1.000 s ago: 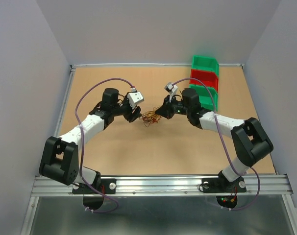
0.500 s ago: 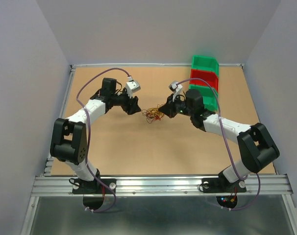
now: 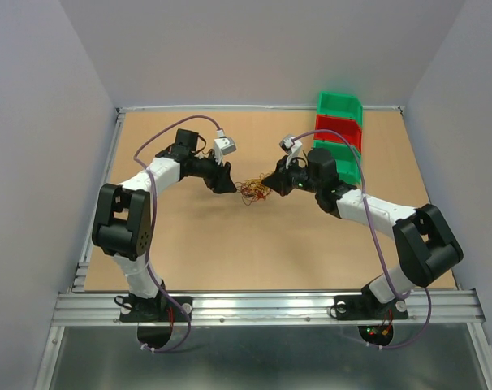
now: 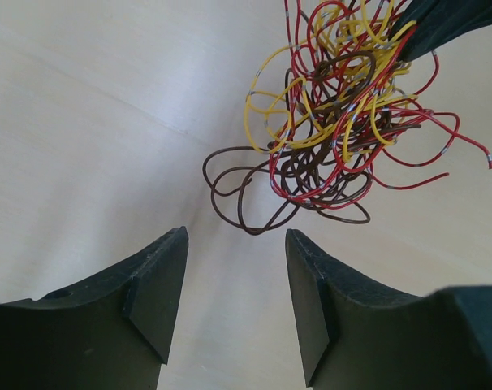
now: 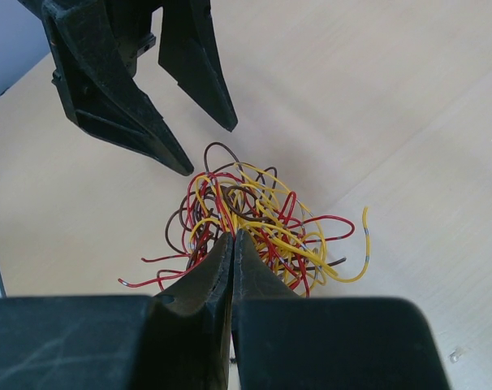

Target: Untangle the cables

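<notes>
The cables (image 3: pixel 252 192) are a fist-sized tangle of thin red, yellow and dark brown wires held above the table's middle. They fill the upper right of the left wrist view (image 4: pixel 335 114) and sit just beyond the fingertips in the right wrist view (image 5: pixel 254 223). My right gripper (image 3: pixel 268 185) is shut on the tangle's right side, its tips (image 5: pixel 233 236) pinching wires. My left gripper (image 3: pixel 229 186) is open just left of the tangle; its jaws (image 4: pixel 236 244) stand apart with a brown loop just ahead of them, touching nothing.
Stacked green and red bins (image 3: pixel 340 134) stand at the back right, close behind the right arm. The brown table (image 3: pixel 230 252) has a raised rail along its edges. The left gripper's fingers (image 5: pixel 140 122) show in the right wrist view.
The left arm has lowered its gripper a little and turned it. The right gripper still holds the tangle's right side.
</notes>
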`<act>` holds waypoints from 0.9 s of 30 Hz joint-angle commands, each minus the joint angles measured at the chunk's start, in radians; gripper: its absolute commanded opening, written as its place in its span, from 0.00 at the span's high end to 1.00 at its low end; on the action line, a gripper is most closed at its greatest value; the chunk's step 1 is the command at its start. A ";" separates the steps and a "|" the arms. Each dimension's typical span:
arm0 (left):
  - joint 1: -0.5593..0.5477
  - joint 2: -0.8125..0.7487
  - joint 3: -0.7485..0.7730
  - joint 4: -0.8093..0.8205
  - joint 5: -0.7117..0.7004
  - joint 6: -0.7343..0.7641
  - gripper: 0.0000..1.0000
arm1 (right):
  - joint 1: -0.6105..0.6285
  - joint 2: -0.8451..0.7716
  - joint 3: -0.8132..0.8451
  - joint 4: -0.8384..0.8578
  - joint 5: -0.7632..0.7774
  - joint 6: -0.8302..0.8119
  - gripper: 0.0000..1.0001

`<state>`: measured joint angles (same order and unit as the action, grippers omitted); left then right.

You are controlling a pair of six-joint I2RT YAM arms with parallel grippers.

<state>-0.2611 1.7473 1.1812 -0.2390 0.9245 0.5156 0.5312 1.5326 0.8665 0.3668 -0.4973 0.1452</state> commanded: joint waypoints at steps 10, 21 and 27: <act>-0.041 0.043 0.066 0.001 0.013 -0.023 0.65 | 0.001 0.000 0.005 0.046 -0.027 -0.007 0.99; 0.026 -0.087 -0.026 0.177 -0.085 -0.144 1.00 | 0.001 -0.045 -0.032 0.024 0.138 -0.010 1.00; 0.221 -0.112 -0.049 0.266 -0.059 -0.271 1.00 | -0.002 -0.135 -0.090 0.011 0.434 0.024 1.00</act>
<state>-0.1158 1.6814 1.1515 -0.0624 0.8684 0.3264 0.5312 1.4891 0.8162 0.3641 -0.2871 0.1513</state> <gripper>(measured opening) 0.018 0.019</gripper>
